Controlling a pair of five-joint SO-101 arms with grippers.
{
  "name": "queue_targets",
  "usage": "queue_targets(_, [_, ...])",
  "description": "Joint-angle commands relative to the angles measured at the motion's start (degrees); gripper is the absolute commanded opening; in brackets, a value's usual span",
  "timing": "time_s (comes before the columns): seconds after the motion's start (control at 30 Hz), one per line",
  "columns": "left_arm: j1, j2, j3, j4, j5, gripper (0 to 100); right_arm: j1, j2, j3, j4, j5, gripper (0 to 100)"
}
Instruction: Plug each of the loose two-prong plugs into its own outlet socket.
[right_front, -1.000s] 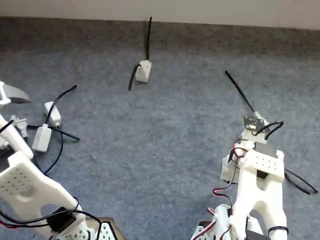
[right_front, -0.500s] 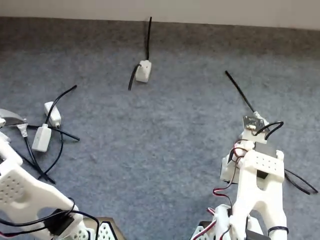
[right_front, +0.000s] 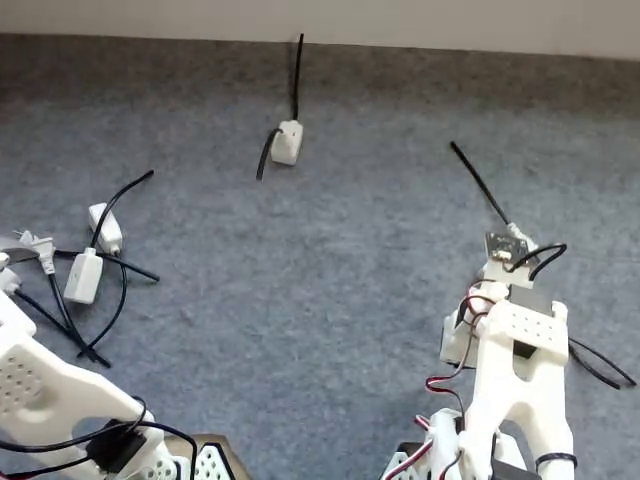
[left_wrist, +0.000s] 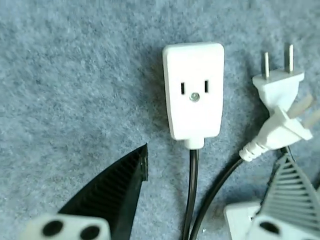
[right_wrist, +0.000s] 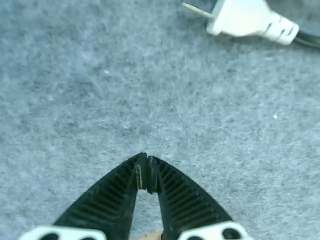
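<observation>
- The right gripper (right_wrist: 148, 167), with black ribbed fingers, sits at about 5 o'clock of the grey felt-like table cover (right_front: 350, 280). Its two fingers are pressed together tip to tip and have hold of nothing.
- Ahead of the right gripper, and apart from it, lies a white plastic two-prong plug (right_wrist: 247, 20) on its side. Its metal prongs are free and it is in no socket.
- The left gripper (left_wrist: 215, 155) is at about 8 o'clock, low over the cover. Its fingers stand wide apart and grip nothing.
- Ahead of the open fingers lies a white rectangular outlet socket (left_wrist: 194, 95), face up, both slots free. Its black cord runs back between the fingers.
- Just beside this socket, not touching it, lies a second white two-prong plug (left_wrist: 277, 107), flat, with its prongs pointing away from the gripper.
- In the high view this group lies at about 9 o'clock in a tangle of black cords (right_front: 100, 300).
- A thin black cable (right_front: 478, 183) runs toward 2 o'clock.
- At 12 o'clock, well apart from both arms, a far white outlet socket (right_front: 286, 142) lies with its cord going to the wall.
</observation>
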Motion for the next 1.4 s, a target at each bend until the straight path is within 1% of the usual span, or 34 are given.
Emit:
queue_targets(0.0, [-0.92, -3.21, 1.71, -5.89, 0.53, 37, 0.22, -0.31, -0.13, -0.57, -0.44, 0.7])
queue_targets(0.43, [-0.66, -3.12, 10.15, -17.49, 0.53, 37, 0.22, -0.31, -0.13, -0.57, -0.44, 0.7])
queue_targets(0.57, [-0.66, -3.12, 11.12, -18.81, 0.53, 37, 0.22, -0.31, -0.13, -0.57, -0.44, 0.7])
queue_targets(0.63, [-0.66, -3.12, 11.12, -18.90, 0.53, 33, 0.22, -0.31, -0.13, -0.57, -0.44, 0.7])
queue_targets(0.83, [0.57, -2.95, 11.12, -18.99, 0.53, 8, 0.22, -0.31, -0.13, -0.57, -0.44, 0.7])
queue_targets(0.9, [1.36, -1.19, 10.51, -18.99, 0.53, 1, 0.22, -0.31, -0.04, -0.57, -0.44, 0.7])
queue_targets(0.93, [1.80, -0.04, 10.15, -18.99, 0.53, 0, 0.22, -0.31, -0.04, -0.57, -0.44, 0.7])
queue_targets(1.03, [2.77, 3.03, 7.16, -18.55, 0.53, 2, 0.22, -0.31, -0.04, -0.57, -0.44, 0.7])
queue_targets(1.13, [3.65, 4.35, 3.82, -15.12, 0.53, 1, 0.22, -0.31, -0.04, -0.57, -0.44, 0.7])
queue_targets(1.37, [8.22, 4.44, -11.21, 5.10, 0.26, 1, 0.22, -0.31, -0.04, -0.57, -0.44, 0.7])
